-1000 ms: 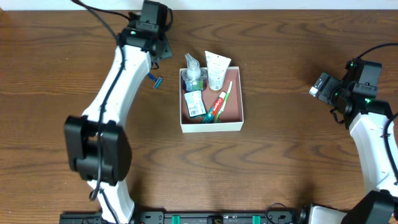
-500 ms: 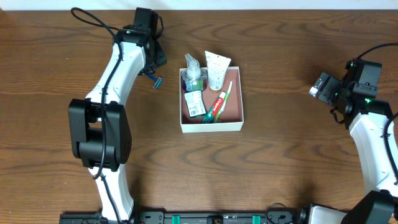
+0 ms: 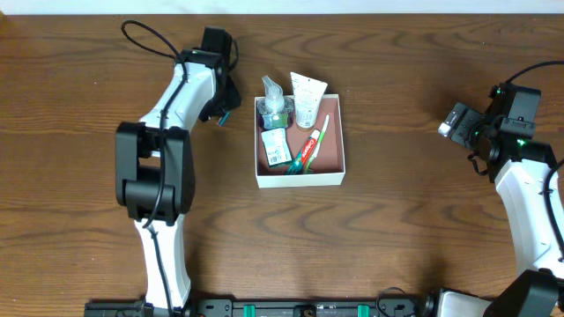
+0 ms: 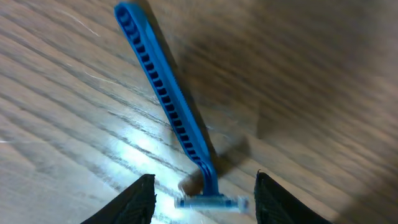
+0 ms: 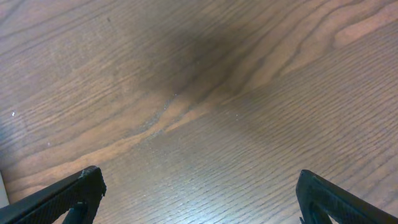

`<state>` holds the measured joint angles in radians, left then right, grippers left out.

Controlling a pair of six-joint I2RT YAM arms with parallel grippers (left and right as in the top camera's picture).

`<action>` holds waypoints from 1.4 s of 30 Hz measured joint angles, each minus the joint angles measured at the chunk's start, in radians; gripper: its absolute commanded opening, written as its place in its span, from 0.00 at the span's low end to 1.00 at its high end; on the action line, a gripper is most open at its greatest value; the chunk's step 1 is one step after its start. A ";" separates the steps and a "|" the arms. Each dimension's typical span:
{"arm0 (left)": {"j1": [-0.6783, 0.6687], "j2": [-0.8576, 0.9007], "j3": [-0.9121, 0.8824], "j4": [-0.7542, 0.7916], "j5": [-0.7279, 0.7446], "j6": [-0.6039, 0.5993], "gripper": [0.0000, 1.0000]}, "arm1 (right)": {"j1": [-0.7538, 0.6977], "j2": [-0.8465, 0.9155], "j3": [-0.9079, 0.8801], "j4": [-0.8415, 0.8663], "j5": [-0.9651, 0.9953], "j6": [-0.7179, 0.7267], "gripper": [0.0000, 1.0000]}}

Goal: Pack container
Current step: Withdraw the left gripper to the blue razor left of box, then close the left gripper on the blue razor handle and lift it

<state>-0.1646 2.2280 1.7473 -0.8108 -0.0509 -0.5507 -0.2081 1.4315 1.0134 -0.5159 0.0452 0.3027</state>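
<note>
The container (image 3: 300, 180) is a square white-walled box with a pink-brown inside, at the table's middle. It holds a clear pump bottle (image 3: 273, 102), a white tube (image 3: 307, 99), a toothpaste tube (image 3: 303, 152), a toothbrush (image 3: 319, 136) and a green-white packet (image 3: 276, 145). A blue razor (image 4: 166, 96) lies on the wood left of the container; in the overhead view only its tip (image 3: 223, 114) shows. My left gripper (image 4: 205, 202) is open, low over the razor (image 3: 219, 106), with the razor's head between its fingers. My right gripper (image 5: 199, 199) is open and empty at the far right (image 3: 455, 121).
The left arm (image 3: 172, 97) stretches from the near-left base up to the razor. Bare wooden table (image 5: 199, 93) lies under the right gripper. The table's far edge runs along the top of the overhead view.
The left gripper has come down over the razor, so the razor's head now sits between its fingers. The right arm and the container's contents have not moved.
</note>
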 measured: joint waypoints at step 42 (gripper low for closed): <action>0.000 0.060 0.017 -0.031 0.015 -0.003 0.26 | 0.000 0.000 0.000 0.000 0.000 0.000 0.99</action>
<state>-0.1646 2.2875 1.7645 -0.8413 -0.0360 -0.5541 -0.2081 1.4315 1.0134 -0.5159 0.0452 0.3027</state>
